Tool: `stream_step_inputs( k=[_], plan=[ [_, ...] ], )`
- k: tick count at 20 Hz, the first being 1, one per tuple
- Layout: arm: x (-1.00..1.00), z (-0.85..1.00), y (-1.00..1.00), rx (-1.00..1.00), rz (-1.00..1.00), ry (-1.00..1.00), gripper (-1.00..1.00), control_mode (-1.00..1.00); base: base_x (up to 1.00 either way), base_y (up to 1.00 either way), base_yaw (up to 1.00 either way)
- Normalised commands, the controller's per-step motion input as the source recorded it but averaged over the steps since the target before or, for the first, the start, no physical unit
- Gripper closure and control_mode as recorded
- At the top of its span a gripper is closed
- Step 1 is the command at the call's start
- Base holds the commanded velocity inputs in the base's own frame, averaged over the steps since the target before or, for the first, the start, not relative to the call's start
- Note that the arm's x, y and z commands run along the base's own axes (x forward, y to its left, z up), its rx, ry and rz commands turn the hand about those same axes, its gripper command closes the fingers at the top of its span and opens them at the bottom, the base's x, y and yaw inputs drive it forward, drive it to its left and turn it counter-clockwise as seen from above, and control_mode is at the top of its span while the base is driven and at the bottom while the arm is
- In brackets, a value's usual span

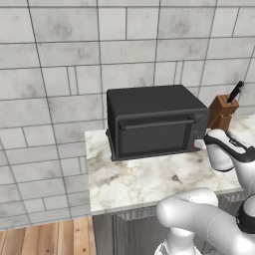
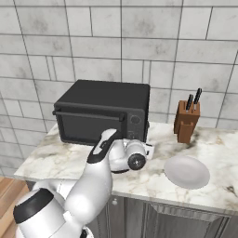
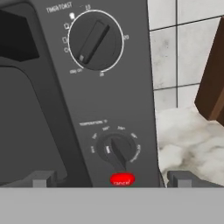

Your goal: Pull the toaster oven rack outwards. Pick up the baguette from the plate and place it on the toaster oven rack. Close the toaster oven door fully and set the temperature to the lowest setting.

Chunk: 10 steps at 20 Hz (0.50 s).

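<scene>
Hand view, jaws spread wide, empty, flanking the toaster oven [image 3: 87, 100] temperature knob [image 3: 116, 151], touching nothing

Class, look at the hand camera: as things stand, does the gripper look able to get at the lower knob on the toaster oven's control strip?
Probably yes. The gripper is open and faces the control strip of the toaster oven closely, with the lower knob just above its fingertips and nothing between them. The knife block stands off to the side.
</scene>
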Motion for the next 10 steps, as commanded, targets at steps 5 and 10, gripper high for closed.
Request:
stream_step_inputs(
  k=[5, 10],
  plan=[
    [0.02, 0.00, 0.00, 0.00, 0.00, 0.00, -1.00, -1.00, 0.00, 0.00, 0.00],
    [0.00, 0.00, 0.00, 0.00, 0.00, -0.02, -1.00, -1.00, 0.00, 0.00, 0.00]
  ],
)
